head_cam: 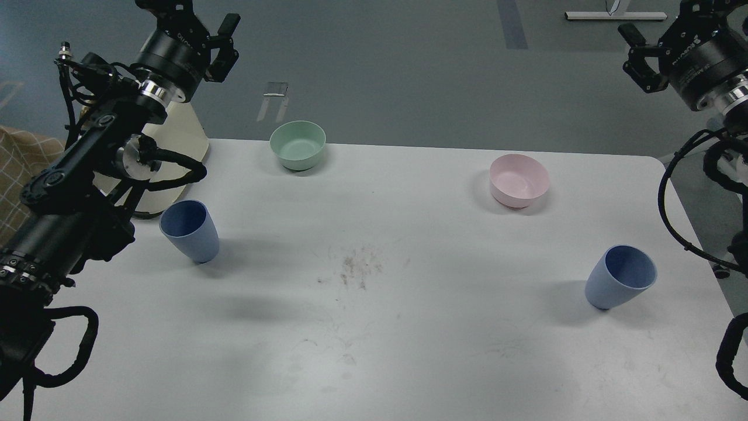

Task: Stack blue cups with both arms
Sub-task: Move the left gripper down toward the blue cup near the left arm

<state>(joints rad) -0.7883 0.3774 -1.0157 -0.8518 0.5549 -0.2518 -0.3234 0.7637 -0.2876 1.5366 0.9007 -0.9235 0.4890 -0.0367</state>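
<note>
The left black jointed arm rises along the left edge, its gripper (225, 44) held high above the desk's far-left corner; its fingers (229, 24) are seen at an angle, so whether they are spread cannot be told. Below it, a matte dusty-blue tapered plastic cup (190, 230) stands upright on the white desk (374, 327). A mint-green round bowl (297, 145) sits near the far edge, and a pale pink round bowl (519, 180) lies further right. The second blue cup (620, 285) stands near the right edge, well apart from the first. The right gripper (640, 58) hangs high at the top right, empty, fingers indistinct.
</note>
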